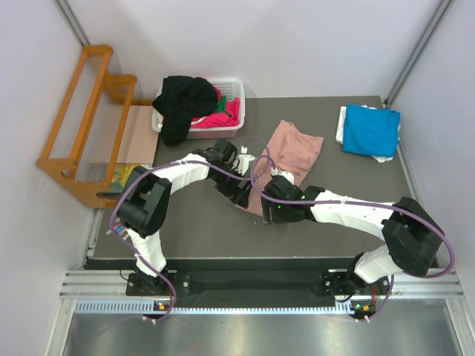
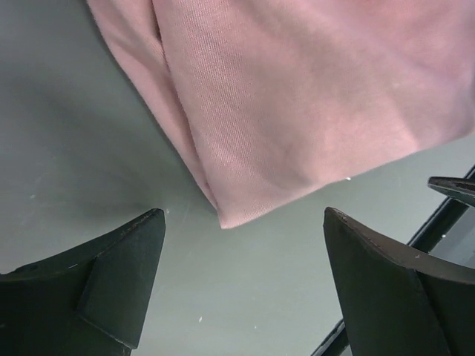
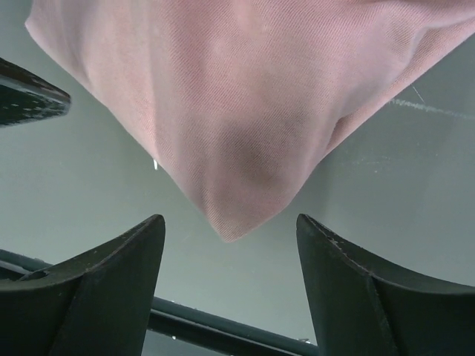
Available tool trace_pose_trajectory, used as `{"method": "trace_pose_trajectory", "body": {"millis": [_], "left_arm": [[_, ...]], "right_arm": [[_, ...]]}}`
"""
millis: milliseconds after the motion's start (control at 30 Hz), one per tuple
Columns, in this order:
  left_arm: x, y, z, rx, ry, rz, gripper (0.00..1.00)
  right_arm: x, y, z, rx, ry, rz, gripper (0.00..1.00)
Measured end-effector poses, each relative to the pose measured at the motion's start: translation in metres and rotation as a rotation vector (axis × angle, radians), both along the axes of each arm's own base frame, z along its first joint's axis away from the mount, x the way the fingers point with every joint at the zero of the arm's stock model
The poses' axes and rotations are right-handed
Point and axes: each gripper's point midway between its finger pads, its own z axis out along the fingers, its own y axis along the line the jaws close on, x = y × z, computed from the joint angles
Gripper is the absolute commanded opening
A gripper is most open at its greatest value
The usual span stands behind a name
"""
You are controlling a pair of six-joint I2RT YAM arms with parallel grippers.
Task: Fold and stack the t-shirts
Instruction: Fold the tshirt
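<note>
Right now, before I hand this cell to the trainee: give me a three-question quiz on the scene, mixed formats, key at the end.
1. True or false: the left gripper is shut on the pink t-shirt.
2. Where does the folded blue t-shirt lie?
A. on the wooden rack
B. on white cloth at the far right of the table
C. under the right arm
3. Fill in: the black t-shirt hangs over the rim of the white slatted ____.

Key:
1. False. Its jaws stand open, with the shirt's corner ahead of them and not gripped.
2. B
3. basket
</note>
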Motion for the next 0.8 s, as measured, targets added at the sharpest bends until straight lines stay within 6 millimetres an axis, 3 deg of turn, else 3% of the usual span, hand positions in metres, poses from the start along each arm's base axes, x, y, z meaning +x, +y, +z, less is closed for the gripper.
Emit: {"method": "trace_pose_trajectory", "body": {"millis": [233,367,400,433,567,633,800], "left_arm": [[-0.001,-0.003,-0.007,0.001,0.009,-0.006,0.89],[0.001,-0.004,-0.009,-0.002,0.005,-0.007,0.68],[0.001,-0.004,-0.009,-0.005,0.005,-0.008,0.55],[0.001,-0.005,-0.01,-0.006,0.006,-0.008,0.5],[-0.001,-0.006,-0.016,-0.005,0.019,-0.019,0.45],[-0.002,-0.006,-0.016,-0.004,0.019,-0.022,0.45],[-0.002,-0.005,-0.016,-0.003,0.021,-0.023,0.47]], "right_arm": [[0.002,-0.002,-0.003,-0.007,0.006,-0.007,0.69],[0.006,-0.005,-0.004,-0.013,0.007,-0.016,0.68],[0.007,-0.005,-0.004,-0.016,0.006,-0.018,0.68],[0.01,-0.005,-0.003,-0.014,0.003,-0.021,0.68],[0.014,-0.007,-0.002,-0.016,-0.004,-0.026,0.65],[0.014,-0.007,-0.004,-0.019,-0.001,-0.028,0.61],[0.015,-0.007,-0.009,-0.025,0.007,-0.03,0.35]]}}
